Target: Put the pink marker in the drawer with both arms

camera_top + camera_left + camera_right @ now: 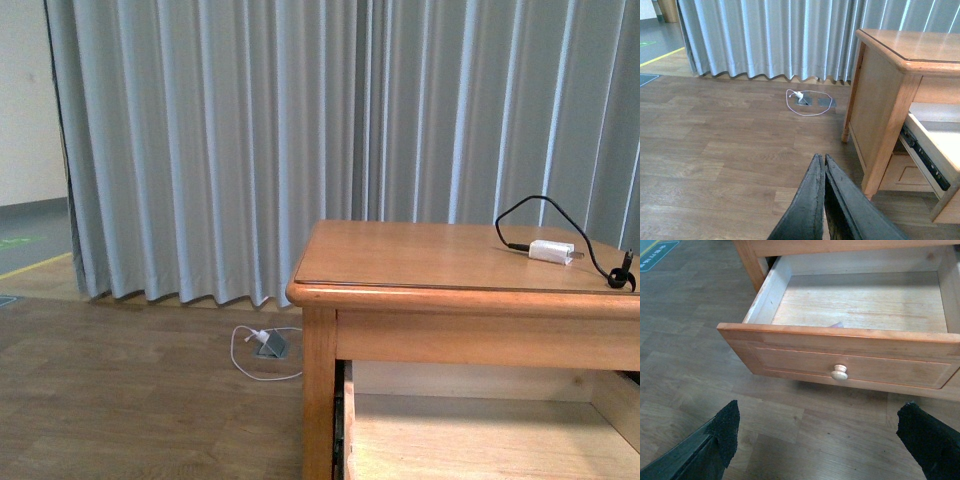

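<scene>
Drawer stood pulled out of the dresser, its front panel and round knob on the near side.

Pink marker: only a small pink sliver showed. It lay inside the drawer, tight against the inner face of the front panel. The panel's top edge hid the rest.

Left pincer: fingers pressed together, nothing between them. It hung over the wooden floor, left of the dresser and apart from it.

Right pincer: fingers spread wide, holding nothing. It was over the floor on the near side of the drawer front, not touching it.

Tabletop: a white charger plug with a looping black cable lay toward the right end.

Background: a grey curtain hung behind the dresser. On the floor near its hem, left of the dresser, sat a floor socket with a white cord looped beside it.
</scene>
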